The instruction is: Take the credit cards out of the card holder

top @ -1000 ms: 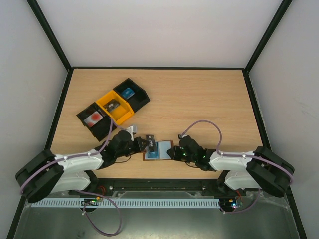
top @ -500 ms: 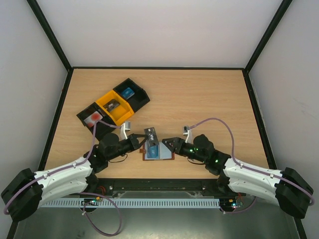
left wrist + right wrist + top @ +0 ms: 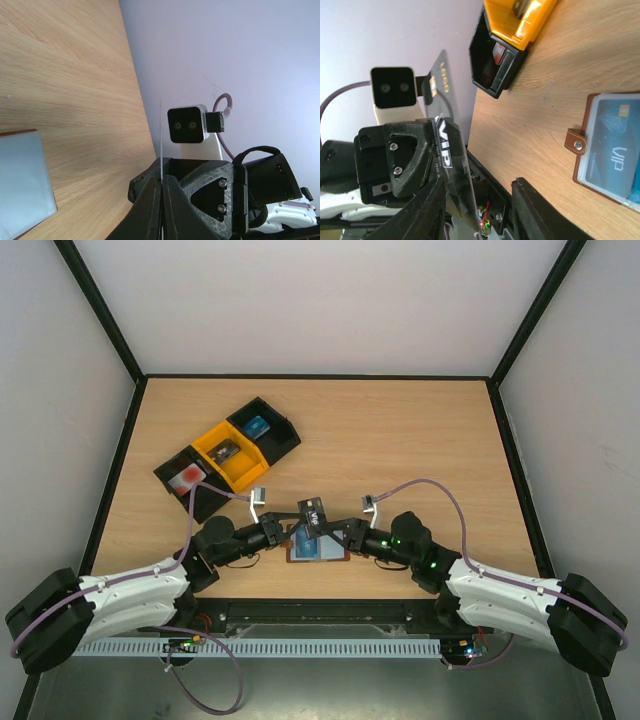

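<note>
Right wrist view, item one: dark grey plastic VIP card (image 3: 442, 95), raised off the desk, clamped edge-on in the left end effector (image 3: 161, 187). Right end effector (image 3: 479, 192): fingers apart, either side of the card's free end (contact unclear). Brown leather card holder (image 3: 580, 165) lies open on the wooden desk (image 3: 545, 115) below both end effectors, with a blue card (image 3: 615, 155) in its pocket.

The card holder (image 3: 320, 548) lies open on the table (image 3: 420, 440) at the centre of the near edge, with one inserted card (image 3: 615, 150) in it. Above its far edge, the raised card (image 3: 313, 510) sits in the left gripper (image 3: 300, 523), and the right gripper (image 3: 333, 530) is just to the card's right. Three trays (image 3: 283, 440) stand in a diagonal row at far left, well apart from the holder, with the tray cards (image 3: 187, 477) lying one per tray.
</note>
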`<state>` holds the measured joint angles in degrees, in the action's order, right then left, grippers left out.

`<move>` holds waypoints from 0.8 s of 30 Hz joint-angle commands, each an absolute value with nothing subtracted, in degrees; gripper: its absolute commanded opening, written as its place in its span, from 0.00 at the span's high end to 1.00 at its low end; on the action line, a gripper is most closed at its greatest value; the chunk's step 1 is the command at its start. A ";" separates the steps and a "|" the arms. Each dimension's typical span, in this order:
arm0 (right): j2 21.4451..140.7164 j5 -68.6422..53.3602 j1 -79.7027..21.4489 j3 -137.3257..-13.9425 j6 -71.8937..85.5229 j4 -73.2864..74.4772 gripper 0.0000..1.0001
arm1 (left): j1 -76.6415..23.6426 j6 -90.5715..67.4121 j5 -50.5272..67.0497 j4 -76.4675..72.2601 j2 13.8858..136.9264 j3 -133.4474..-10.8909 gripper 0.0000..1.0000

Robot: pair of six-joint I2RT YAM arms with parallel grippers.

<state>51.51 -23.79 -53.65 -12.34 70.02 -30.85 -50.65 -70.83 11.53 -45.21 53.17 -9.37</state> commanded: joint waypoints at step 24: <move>42.69 -39.66 -53.96 -16.74 47.85 -14.50 0.98 | -51.38 -44.25 10.75 4.12 38.73 -27.72 0.37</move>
<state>42.83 -32.86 -53.65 -13.39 54.85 -19.53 -52.01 -53.91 9.56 -13.28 41.19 -23.49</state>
